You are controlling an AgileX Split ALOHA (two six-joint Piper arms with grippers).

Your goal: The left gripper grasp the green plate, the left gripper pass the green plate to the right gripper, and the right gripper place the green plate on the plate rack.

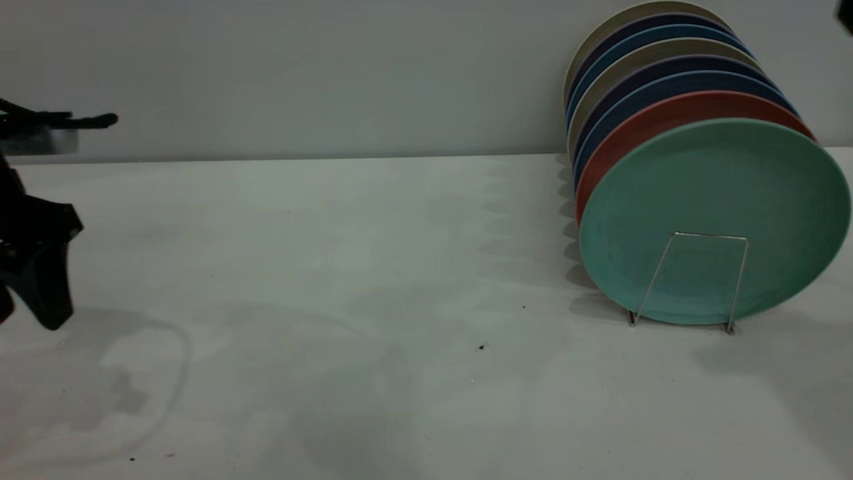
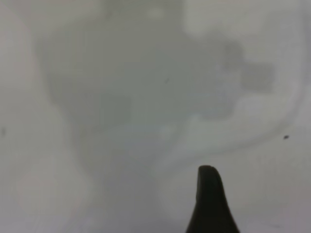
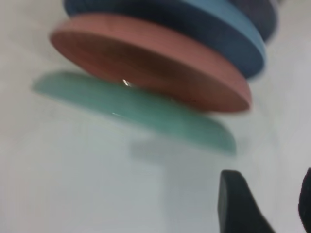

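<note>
- The thin silver wire plate rack [image 1: 690, 280] stands on the white tabletop [image 1: 346, 280] at the right side and holds a row of upright round plates leaning back toward the wall.
- The large round teal-green matte plate [image 1: 716, 200] is the front one in the rack, standing on edge just behind the front wire loop, which crosses its lower face.
- Directly behind it sits a salmon-pink plate [image 1: 640, 127], then dark blue, navy and beige plates [image 1: 626, 67] stacked close, each rim showing above the one in front.
- The left gripper [image 1: 30, 280], black with wedge-shaped jaws, hangs at the far left edge above bare tabletop, well apart from the rack; it grasps nothing, and its jaws are parted, though I cannot tell how wide they stand.
- The right gripper [image 3: 265, 204] hovers near the green plate's rim [image 3: 141, 109], jaws parted and empty, touching no plate.
</note>
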